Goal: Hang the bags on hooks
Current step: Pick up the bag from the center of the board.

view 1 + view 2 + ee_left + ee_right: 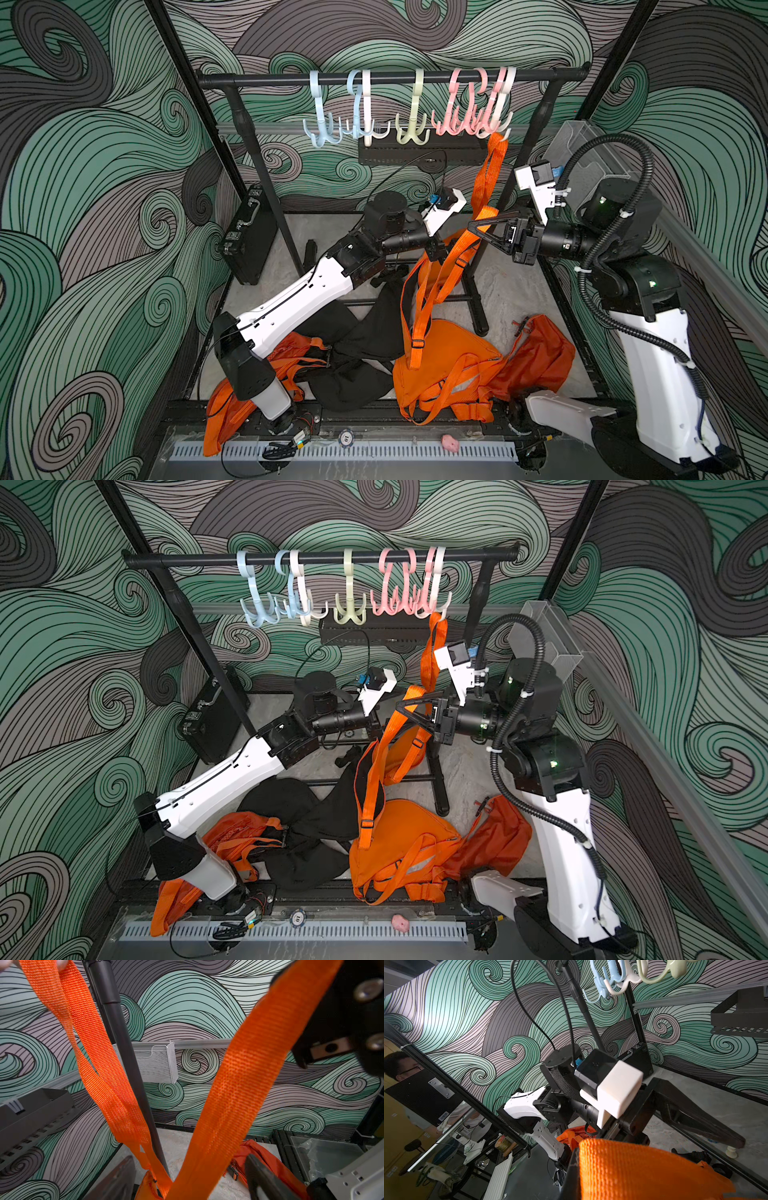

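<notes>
The right claw [473, 226] is clamping the orange bag strap [492, 166], which is hanging on the white hook [501, 124] at the rail's [390, 77] right end; the left claw [189, 1158] is standing apart around it.

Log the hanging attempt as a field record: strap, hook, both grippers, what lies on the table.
strap: orange strap, top loop over a prong of the white hook
hook position: rightmost on the black rail
right gripper: shut, strap lying across its fingers
left gripper: open, strap running between its fingers
on table: orange bag, black bag, among others
</notes>
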Robot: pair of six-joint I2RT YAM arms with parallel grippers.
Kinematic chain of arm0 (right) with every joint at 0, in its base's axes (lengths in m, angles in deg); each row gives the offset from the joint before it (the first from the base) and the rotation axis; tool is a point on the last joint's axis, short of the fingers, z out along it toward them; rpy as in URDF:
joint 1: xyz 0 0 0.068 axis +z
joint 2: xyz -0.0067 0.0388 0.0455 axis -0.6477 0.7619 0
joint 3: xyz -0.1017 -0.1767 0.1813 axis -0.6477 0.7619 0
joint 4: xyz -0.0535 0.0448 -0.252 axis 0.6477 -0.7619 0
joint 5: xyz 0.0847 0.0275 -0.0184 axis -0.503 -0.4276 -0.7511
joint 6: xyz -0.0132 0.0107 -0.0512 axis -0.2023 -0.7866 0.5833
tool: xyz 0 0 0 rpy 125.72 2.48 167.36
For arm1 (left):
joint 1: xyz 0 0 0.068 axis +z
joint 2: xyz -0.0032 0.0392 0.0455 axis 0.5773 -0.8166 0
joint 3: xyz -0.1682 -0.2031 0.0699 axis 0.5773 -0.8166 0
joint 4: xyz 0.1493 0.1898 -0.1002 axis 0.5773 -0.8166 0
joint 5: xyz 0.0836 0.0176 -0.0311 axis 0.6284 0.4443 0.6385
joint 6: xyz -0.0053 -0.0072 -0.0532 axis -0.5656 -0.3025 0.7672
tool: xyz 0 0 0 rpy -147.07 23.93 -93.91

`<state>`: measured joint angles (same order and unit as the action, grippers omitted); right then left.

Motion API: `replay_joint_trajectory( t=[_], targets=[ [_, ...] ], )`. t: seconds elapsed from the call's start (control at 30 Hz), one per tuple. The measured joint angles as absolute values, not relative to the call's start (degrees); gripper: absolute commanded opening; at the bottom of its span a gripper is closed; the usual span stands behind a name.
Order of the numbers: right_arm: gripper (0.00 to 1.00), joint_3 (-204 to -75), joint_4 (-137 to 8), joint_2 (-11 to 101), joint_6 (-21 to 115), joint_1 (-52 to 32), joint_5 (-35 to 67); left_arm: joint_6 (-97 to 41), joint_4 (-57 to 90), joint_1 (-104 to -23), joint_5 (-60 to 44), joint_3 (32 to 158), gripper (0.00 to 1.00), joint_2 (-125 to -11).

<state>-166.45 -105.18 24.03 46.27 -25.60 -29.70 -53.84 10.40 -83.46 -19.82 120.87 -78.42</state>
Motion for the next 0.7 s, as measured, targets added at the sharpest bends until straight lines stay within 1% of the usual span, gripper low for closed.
replay_joint_trajectory(
  t=[0.03, 0.07, 0.13, 0.27, 0.3, 0.5, 0.6, 0.7],
  targets=[
    [0.0, -166.0, -105.0, 23.9, 46.1, -25.6, -29.8, -54.0, 10.2, -83.4, -19.6, 121.5, 0.62, -79.1],
    [0.0, -165.6, -104.9, 23.7, 46.1, -25.6, -29.8, -54.3, 10.1, -83.4, -19.4, 121.9, 0.51, -79.7],
    [0.0, -165.0, -104.9, 23.3, 46.1, -25.8, -29.9, -54.5, 9.7, -83.4, -18.4, 122.2, 0.34, -80.2],
    [0.0, -164.9, -104.9, 22.4, 45.9, -26.5, -30.1, -56.6, 8.7, -83.0, -15.4, 122.5, 0.02, -80.2],
    [0.0, -164.9, -104.9, 22.2, 45.9, -26.6, -30.1, -57.1, 8.5, -82.8, -14.5, 122.8, 0.0, -80.2],
    [0.0, -164.9, -105.2, 22.2, 45.5, -28.2, -29.1, -58.5, 8.7, -80.6, -10.1, 125.2, 0.0, -80.2],
    [0.0, -165.7, -105.4, 22.3, 45.0, -31.1, -26.8, -59.5, 6.6, -80.3, -6.6, 128.2, 0.0, -80.3],
    [0.0, -169.9, -105.6, 24.3, 44.5, -34.4, -22.5, -60.1, 3.6, -80.3, -3.4, 134.2, 0.0, -81.3]
  ],
)
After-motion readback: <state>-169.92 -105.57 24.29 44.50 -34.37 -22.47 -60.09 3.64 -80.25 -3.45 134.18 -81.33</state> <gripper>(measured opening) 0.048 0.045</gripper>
